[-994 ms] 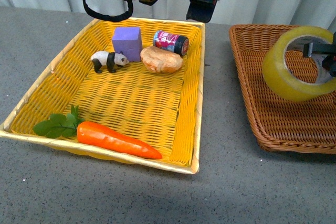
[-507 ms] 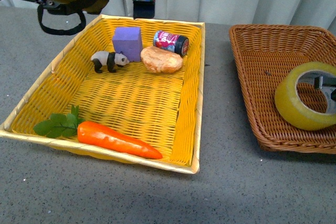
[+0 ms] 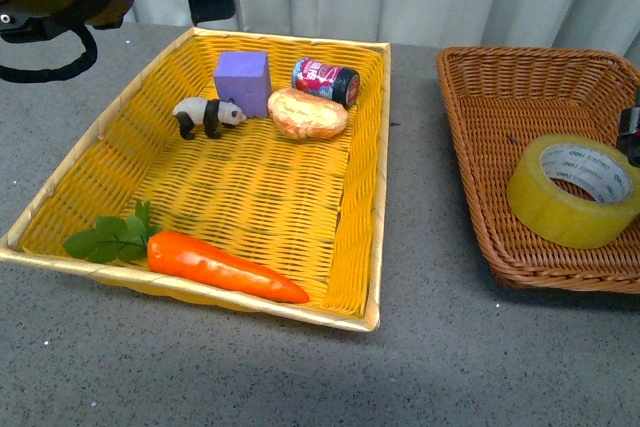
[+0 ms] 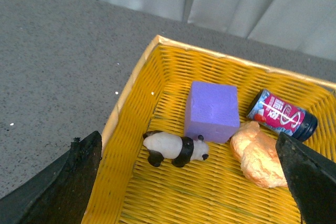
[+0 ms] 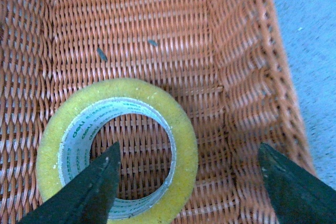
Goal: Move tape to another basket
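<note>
Tape roll [image 3: 560, 217] lying hole-up in brown wicker basket [image 3: 500, 97], right gripper [image 5: 186, 149] hanging released above it, left gripper [image 4: 187, 136] gaping empty.

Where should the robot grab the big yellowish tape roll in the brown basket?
Probably from straight above. The wide yellowish roll of packing tape lies flat, hole up, in the dark brown woven wicker basket, so one finger can drop into the hole and one outside, pinching the ring's wall. The far side looks roomiest.
</note>
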Controlling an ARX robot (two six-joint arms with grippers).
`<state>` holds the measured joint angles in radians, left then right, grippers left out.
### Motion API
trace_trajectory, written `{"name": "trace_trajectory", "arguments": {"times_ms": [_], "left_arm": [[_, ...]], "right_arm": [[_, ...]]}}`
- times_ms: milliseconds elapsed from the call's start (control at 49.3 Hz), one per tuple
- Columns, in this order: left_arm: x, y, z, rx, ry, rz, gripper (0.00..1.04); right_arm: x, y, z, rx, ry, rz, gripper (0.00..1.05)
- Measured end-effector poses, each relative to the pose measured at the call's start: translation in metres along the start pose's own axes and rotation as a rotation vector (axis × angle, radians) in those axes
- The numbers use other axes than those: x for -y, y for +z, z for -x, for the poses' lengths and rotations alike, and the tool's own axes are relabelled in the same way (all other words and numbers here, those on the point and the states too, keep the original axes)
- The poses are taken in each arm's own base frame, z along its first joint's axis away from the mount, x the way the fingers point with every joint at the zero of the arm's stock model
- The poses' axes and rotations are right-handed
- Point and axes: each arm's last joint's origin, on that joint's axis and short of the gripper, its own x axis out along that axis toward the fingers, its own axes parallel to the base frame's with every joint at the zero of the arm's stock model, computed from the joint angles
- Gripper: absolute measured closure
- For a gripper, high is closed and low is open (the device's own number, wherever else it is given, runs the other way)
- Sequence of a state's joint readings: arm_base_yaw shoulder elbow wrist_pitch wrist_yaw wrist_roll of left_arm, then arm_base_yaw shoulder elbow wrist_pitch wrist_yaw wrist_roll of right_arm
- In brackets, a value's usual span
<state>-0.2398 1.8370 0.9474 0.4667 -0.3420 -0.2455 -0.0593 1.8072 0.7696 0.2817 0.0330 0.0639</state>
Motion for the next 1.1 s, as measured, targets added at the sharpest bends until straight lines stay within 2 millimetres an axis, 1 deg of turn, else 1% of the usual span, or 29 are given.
{"name": "trace_trajectory", "arguments": {"times_ms": [101, 122, 162, 183, 203, 223, 264, 284, 304, 345, 406, 446, 487, 568, 609, 649, 690, 771, 832, 1014, 1096], "left_arm": [[-0.001, 0.000, 0.015, 0.048, 0.048, 0.015, 0.07], [-0.001, 0.000, 0.016, 0.049, 0.049, 0.018, 0.07], [-0.001, 0.001, 0.018, 0.055, 0.047, 0.021, 0.07], [-0.001, 0.000, 0.019, 0.075, 0.016, 0.011, 0.09], [-0.004, -0.001, 0.021, 0.133, -0.054, 0.009, 0.14], [-0.005, -0.002, 0.022, 0.153, -0.074, 0.002, 0.16], [-0.012, -0.009, 0.030, 0.246, -0.149, -0.041, 0.25], [-0.017, -0.013, 0.037, 0.289, -0.166, -0.058, 0.30], [-0.021, -0.015, 0.042, 0.312, -0.172, -0.063, 0.34], [-0.033, -0.019, 0.055, 0.368, -0.170, -0.077, 0.45], [-0.046, -0.026, 0.068, 0.391, -0.158, -0.089, 0.57], [-0.052, -0.030, 0.075, 0.387, -0.158, -0.096, 0.65], [-0.056, -0.033, 0.081, 0.383, -0.159, -0.101, 0.70], [-0.065, -0.040, 0.095, 0.376, -0.160, -0.107, 0.84], [-0.072, -0.043, 0.104, 0.377, -0.150, -0.108, 0.95], [-0.077, -0.045, 0.111, 0.378, -0.148, -0.107, 1.01], [-0.079, -0.047, 0.116, 0.379, -0.152, -0.111, 1.01], [-0.084, -0.050, 0.127, 0.380, -0.159, -0.115, 1.01], [-0.088, -0.053, 0.134, 0.379, -0.155, -0.115, 1.01], [-0.098, -0.060, 0.152, 0.375, -0.154, -0.116, 1.01], [-0.107, -0.063, 0.160, 0.373, -0.162, -0.117, 1.01]], "right_arm": [[0.003, 0.003, 0.019, 0.068, -0.043, 0.029, 0.09], [0.004, 0.003, 0.021, 0.075, -0.044, 0.031, 0.08], [0.005, 0.004, 0.027, 0.093, -0.045, 0.037, 0.07], [0.005, 0.005, 0.028, 0.101, -0.046, 0.041, 0.09], [0.005, 0.006, 0.029, 0.123, -0.039, 0.044, 0.10], [0.006, 0.005, 0.028, 0.145, -0.023, 0.042, 0.12], [0.004, -0.001, 0.026, 0.310, 0.064, 0.048, 0.20], [0.004, -0.009, 0.027, 0.396, 0.088, 0.053, 0.26], [0.005, -0.014, 0.030, 0.444, 0.092, 0.055, 0.29], [0.004, -0.027, 0.043, 0.568, 0.100, 0.061, 0.40], [0.003, -0.025, 0.064, 0.702, 0.105, 0.064, 0.52], [0.003, -0.024, 0.074, 0.742, 0.100, 0.062, 0.60], [0.004, -0.025, 0.081, 0.756, 0.097, 0.061, 0.65], [-0.001, -0.035, 0.092, 0.752, 0.101, 0.063, 0.79], [-0.006, -0.044, 0.098, 0.734, 0.104, 0.066, 0.90], [-0.007, -0.048, 0.104, 0.715, 0.113, 0.071, 0.99], [-0.007, -0.049, 0.109, 0.708, 0.114, 0.072, 1.04], [-0.005, -0.052, 0.122, 0.732, 0.108, 0.071, 1.04], [-0.005, -0.054, 0.129, 0.744, 0.108, 0.070, 1.04], [-0.002, -0.068, 0.141, 0.732, 0.108, 0.071, 1.04], [-0.001, -0.073, 0.148, 0.737, 0.109, 0.071, 1.04]]}}
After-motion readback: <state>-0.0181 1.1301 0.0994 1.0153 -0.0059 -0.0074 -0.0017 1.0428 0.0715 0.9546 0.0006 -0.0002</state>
